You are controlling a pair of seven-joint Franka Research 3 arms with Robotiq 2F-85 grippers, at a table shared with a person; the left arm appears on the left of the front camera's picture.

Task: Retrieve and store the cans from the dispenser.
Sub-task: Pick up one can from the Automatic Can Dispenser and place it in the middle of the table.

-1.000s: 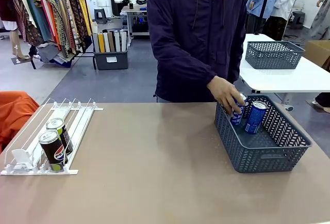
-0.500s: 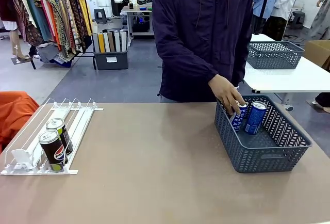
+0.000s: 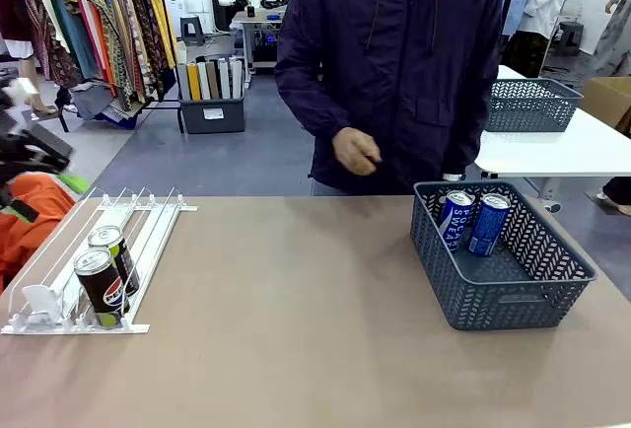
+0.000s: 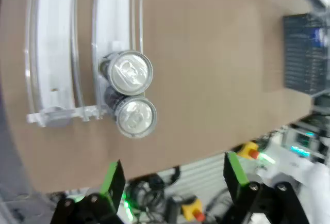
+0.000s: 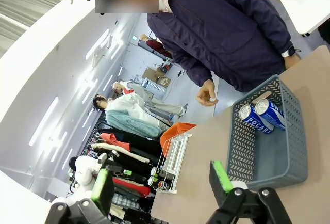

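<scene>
Two black cans stand upright in the dispenser (image 3: pixel 158 223) at the table's (image 3: pixel 296 339) left side. They sit in one lane and touch each other. The front can (image 3: pixel 102 288) is at the stopper end nearest the robot, with the second can (image 3: pixel 115 253) just behind it. Both have their long axis vertical and their silver tops up.

The left pincer (image 4: pixel 172 175) hangs up and off to the left of them with its pads spread wide and nothing between them. It looks down onto the two tops. The front can lies ahead of the fingers and off toward one pad's side, not yet centred in the gap. The pads line up across the lane rather than along it. So I judge the second can would not block a straight drop onto the front one, though the thin rails on either side leave little room.

This arm is clearly the nearer. The right pincer (image 5: pixel 161 182), also spread and empty, is well apart on the other side, looking toward the basket (image 3: pixel 493 302). Two blue cans (image 3: pixel 471 221) already lean there side by side against the far wall. The person's hand (image 3: pixel 355 152) is held in front of the waist, clear of the basket and the table. By my reckoning half the job is done, and the front can is next.
</scene>
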